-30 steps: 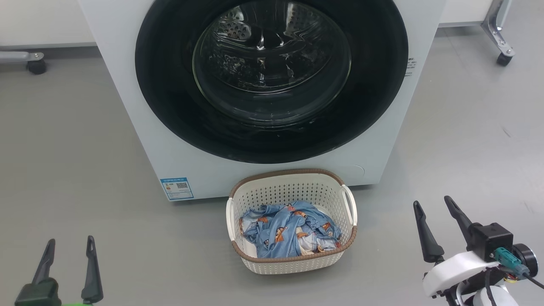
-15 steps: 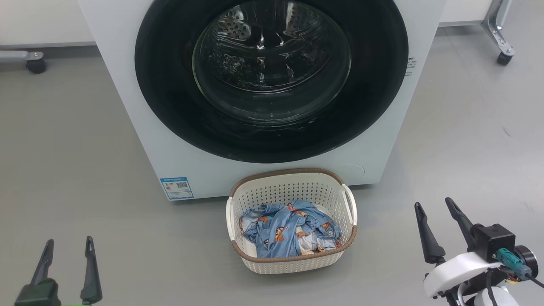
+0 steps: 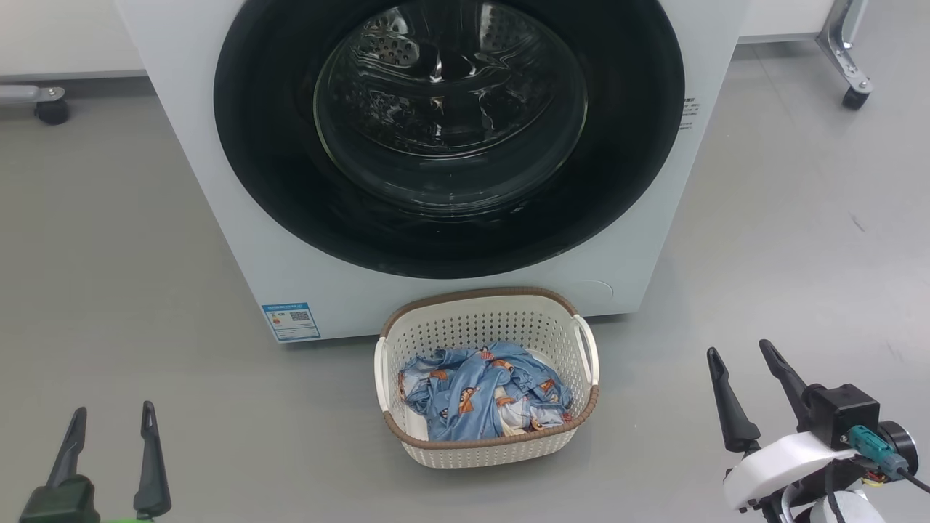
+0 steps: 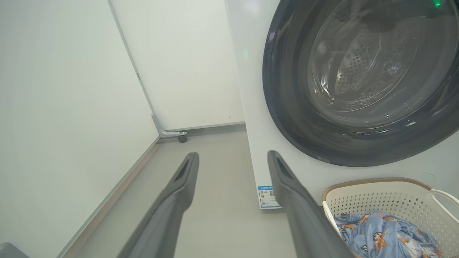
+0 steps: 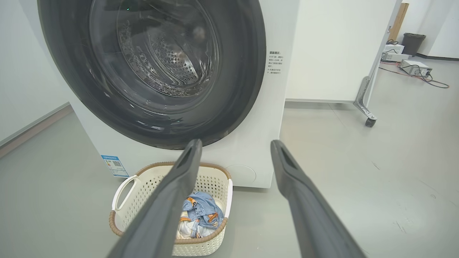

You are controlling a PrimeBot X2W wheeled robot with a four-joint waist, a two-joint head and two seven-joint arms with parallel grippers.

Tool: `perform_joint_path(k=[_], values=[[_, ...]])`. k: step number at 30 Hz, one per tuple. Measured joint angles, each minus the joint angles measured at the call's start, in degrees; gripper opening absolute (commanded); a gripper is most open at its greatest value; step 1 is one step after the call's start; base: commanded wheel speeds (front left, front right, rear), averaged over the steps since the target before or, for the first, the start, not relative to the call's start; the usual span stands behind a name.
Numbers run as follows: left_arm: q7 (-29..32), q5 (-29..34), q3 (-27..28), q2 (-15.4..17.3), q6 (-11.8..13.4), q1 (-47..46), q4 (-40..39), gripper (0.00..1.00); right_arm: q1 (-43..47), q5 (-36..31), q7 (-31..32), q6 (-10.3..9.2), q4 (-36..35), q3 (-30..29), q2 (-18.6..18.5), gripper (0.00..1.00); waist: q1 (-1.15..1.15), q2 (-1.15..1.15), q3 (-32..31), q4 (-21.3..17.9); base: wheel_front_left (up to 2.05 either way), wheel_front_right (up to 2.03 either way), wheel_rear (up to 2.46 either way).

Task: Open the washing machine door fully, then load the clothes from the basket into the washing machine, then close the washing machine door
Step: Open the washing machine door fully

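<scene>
The white washing machine (image 3: 218,218) stands ahead with its round black door (image 3: 276,181) shut flat against its front; the steel drum shows through the glass porthole. On the floor right before it sits the cream basket (image 3: 487,450) holding the light blue clothes (image 3: 479,396). My left gripper (image 3: 110,412) is open at the lower left, well left of the basket. My right gripper (image 3: 740,350) is open at the lower right, right of the basket. Both are empty. The door (image 4: 287,118) and the basket (image 4: 376,200) appear in the left wrist view, the basket (image 5: 143,186) in the right wrist view too.
A blue label (image 3: 290,321) sits at the machine's lower left corner. Wheeled white partitions stand behind: a caster (image 3: 51,110) at far left, another caster (image 3: 856,99) at far right. Grey floor lies open on both sides of the basket.
The whole head picture has shifted slightly left, so the camera moved. The left gripper sits a little further left in view. Nothing was grasped or released.
</scene>
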Motion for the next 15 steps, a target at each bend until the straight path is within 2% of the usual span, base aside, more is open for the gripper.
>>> perform_joint_path(k=[15], values=[[0.0, 0.3, 1.0, -0.4, -0.3, 0.0, -0.1, 1.00, 0.0, -0.4, 0.0, 0.14, 0.3, -1.1, 0.7, 1.00, 0.00, 0.00, 0.5, -0.3, 0.57, 0.57, -1.15]])
